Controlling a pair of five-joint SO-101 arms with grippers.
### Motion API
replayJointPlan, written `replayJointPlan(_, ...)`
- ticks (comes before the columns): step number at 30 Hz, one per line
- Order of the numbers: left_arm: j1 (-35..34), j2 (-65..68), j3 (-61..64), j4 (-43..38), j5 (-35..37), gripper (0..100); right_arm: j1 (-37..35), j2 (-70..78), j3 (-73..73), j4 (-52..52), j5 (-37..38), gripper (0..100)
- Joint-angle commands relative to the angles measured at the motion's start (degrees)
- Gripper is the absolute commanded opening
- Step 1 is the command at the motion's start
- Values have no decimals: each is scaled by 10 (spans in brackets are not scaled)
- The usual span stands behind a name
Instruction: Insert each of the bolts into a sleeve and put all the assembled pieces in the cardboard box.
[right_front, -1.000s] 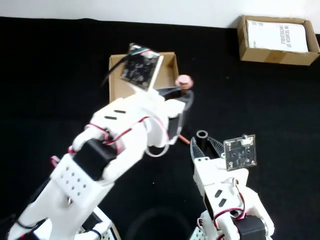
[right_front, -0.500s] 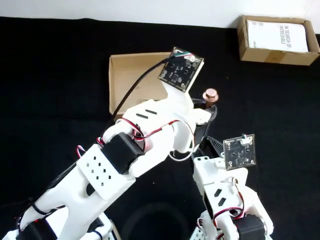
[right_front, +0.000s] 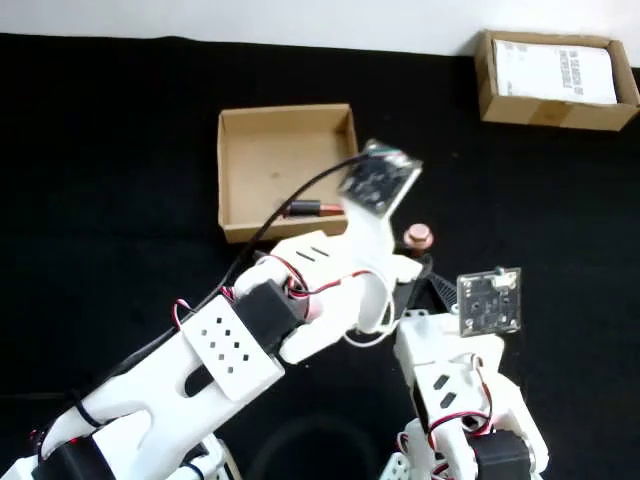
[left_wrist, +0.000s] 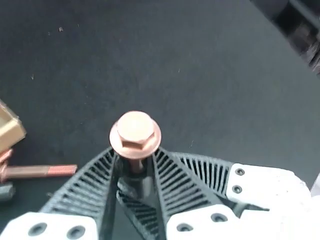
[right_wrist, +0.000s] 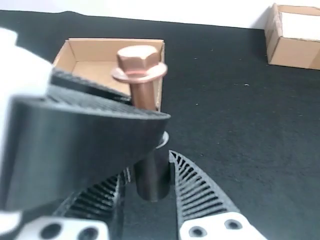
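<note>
My left gripper (left_wrist: 135, 153) is shut on a copper bolt (left_wrist: 135, 134), gripped on the shank just under its hex head. From above, the bolt (right_front: 418, 237) sits at the tip of the left arm, right over the right gripper (right_front: 424, 288). My right gripper (right_wrist: 150, 161) is shut on an upright black sleeve (right_wrist: 150, 181). The bolt (right_wrist: 139, 75) stands upright straight above that sleeve. A left finger (right_wrist: 85, 135) hides where they meet. The open cardboard box (right_front: 240, 160) lies behind, with one dark-and-copper piece (right_front: 308, 210) inside by its near wall.
A second cardboard box (right_front: 556, 112) holding a white sheet stands at the far right corner. A copper shank (left_wrist: 37, 171) lies flat on the black mat beside my left gripper. The left arm (right_front: 250, 330) crosses the table's middle diagonally.
The left arm has swung right and toward the near edge with the bolt, from beside the cardboard box to over the right gripper. The box interior is uncovered. The right arm barely moved.
</note>
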Motion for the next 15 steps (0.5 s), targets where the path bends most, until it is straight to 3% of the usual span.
replayJointPlan(1,1,-34,19,0,16,8,22,-3,-7,-14,-3,8)
replayJointPlan(8,-21,-88,62,3,15,34,22,-3,-5,-15,-3,8)
replayJointPlan(15,-23,-122,42,127,15,255,23,-2,-5,-15,-3,8)
